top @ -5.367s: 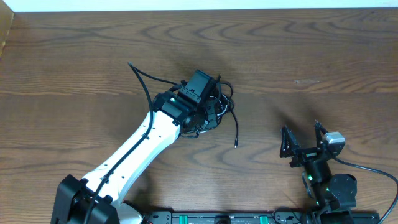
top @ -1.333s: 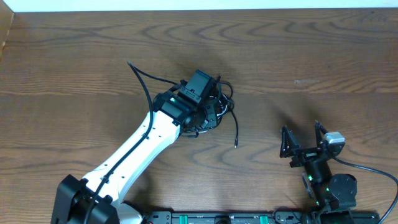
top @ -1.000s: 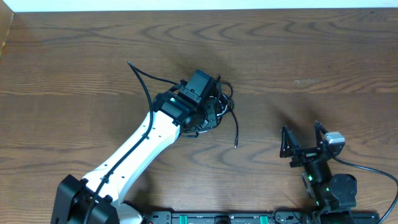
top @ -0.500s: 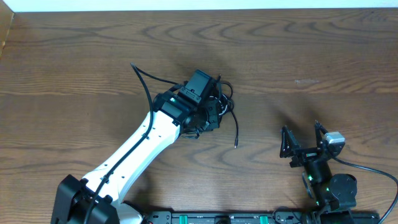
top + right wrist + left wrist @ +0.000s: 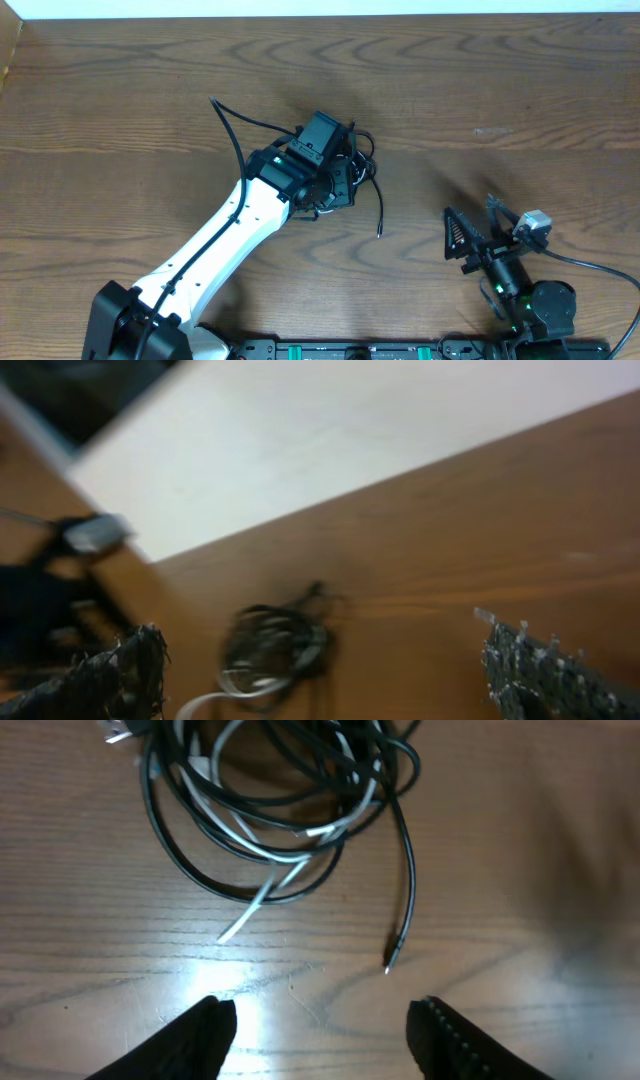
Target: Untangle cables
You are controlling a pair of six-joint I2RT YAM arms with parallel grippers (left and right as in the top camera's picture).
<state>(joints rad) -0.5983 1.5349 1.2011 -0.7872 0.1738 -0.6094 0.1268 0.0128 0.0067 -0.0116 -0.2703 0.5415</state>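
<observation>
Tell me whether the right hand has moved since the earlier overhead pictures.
Yes. The right hand has swung slightly left, its fingertips now nearer the loose end of the thin black cable on the wooden table.

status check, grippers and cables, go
Left gripper open, empty, over the cables. Right gripper open, apart. Bundle tangled, one black end loose. Nothing in the way.

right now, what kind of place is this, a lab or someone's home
Probably a robotics lab bench: a white robot arm and a black robot arm at a wooden table, with tangled cables.
</observation>
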